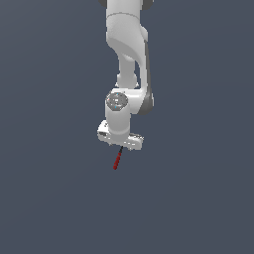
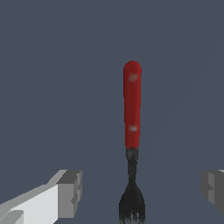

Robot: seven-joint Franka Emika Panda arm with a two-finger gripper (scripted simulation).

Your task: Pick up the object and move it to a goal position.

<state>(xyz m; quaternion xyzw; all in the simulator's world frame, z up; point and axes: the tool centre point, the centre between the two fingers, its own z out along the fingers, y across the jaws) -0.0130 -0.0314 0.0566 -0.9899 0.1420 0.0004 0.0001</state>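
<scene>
The object (image 1: 117, 160) is a small thin red rod with a short black end. In the wrist view it (image 2: 132, 105) reads as a tiny fork with a red handle and black tines (image 2: 131, 205). It lies on the plain grey-blue ground. My gripper (image 1: 121, 145) hangs over its black end, and the red part sticks out past the hand. In the wrist view the gripper (image 2: 141, 191) is open, with one finger (image 2: 70, 192) on each side of the tines and clear gaps between. It holds nothing.
The white arm (image 1: 126, 44) comes down from the top of the exterior view. The ground (image 1: 49, 198) is a uniform grey-blue surface with no other objects or goal marker in view.
</scene>
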